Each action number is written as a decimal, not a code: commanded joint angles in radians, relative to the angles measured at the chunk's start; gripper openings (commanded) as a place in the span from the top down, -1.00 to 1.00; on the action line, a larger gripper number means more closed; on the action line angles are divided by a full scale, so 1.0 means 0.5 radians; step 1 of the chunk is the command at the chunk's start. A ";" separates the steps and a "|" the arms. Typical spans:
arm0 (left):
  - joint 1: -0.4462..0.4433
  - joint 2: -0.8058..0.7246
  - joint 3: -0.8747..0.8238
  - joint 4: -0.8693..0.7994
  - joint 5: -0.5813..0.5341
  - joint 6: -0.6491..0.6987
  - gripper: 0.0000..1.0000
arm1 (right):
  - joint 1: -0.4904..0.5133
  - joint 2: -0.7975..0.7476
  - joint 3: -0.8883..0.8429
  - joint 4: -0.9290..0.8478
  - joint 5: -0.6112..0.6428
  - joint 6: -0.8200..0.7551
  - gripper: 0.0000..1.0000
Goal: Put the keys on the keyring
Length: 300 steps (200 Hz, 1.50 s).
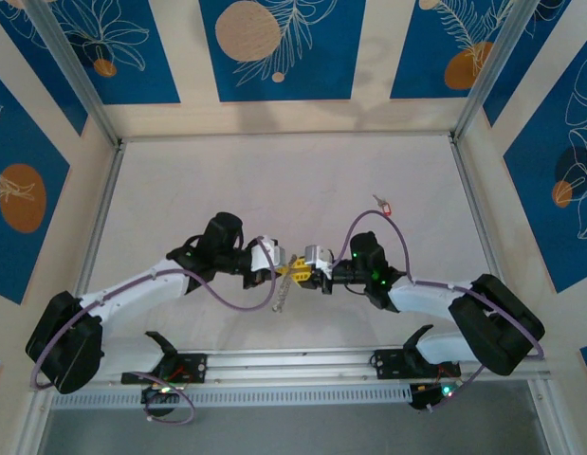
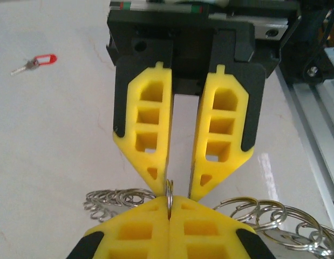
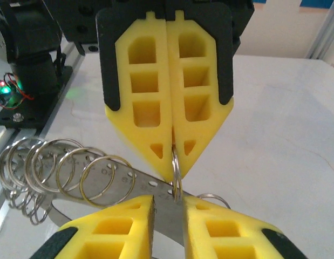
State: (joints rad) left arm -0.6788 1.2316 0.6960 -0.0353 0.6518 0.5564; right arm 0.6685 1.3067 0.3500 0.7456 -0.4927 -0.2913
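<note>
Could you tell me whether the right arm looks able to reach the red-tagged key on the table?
Probably yes: the key lies alone on bare table near that arm, nothing between. The right gripper must first back off the ring that the left gripper pinches.

Yellow gripper fingers (image 2: 150, 129) backed in black; silvery keyring (image 2: 114, 198); key (image 2: 34, 62), seemingly silver, red-tagged; blue wall panels (image 1: 312, 66) with orange circles, white leaf outlines.

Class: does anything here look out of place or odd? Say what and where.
One red-tagged key lies alone on the table, well away from both grippers. The shut left gripper pinches one ring of a long holed metal strip hung with rings, which trails untidily to both sides; the right gripper stands open.
</note>
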 commanded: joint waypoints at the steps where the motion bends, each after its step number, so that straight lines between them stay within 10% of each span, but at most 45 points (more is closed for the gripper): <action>1: 0.020 -0.064 -0.027 0.206 0.214 -0.085 1.00 | -0.009 0.024 -0.031 0.228 -0.100 0.116 0.50; 95: 0.022 -0.062 -0.110 0.428 0.287 -0.282 1.00 | -0.012 0.039 -0.050 0.414 -0.094 0.227 0.86; 113: 0.020 -0.081 -0.102 0.349 0.237 -0.236 0.74 | -0.012 0.015 -0.044 0.353 -0.048 0.219 1.00; 169: 0.011 -0.053 0.156 -0.346 -0.043 0.190 0.53 | 0.122 -0.117 0.222 -0.541 0.287 -0.156 1.00; 300: -0.050 0.027 0.271 -0.660 -0.259 0.537 0.65 | 0.172 -0.053 0.335 -0.574 0.296 -0.147 1.00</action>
State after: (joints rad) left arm -0.6922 1.2411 0.7979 -0.3233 0.5171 0.7769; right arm 0.7471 1.2778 0.4751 0.4469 -0.3176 -0.3573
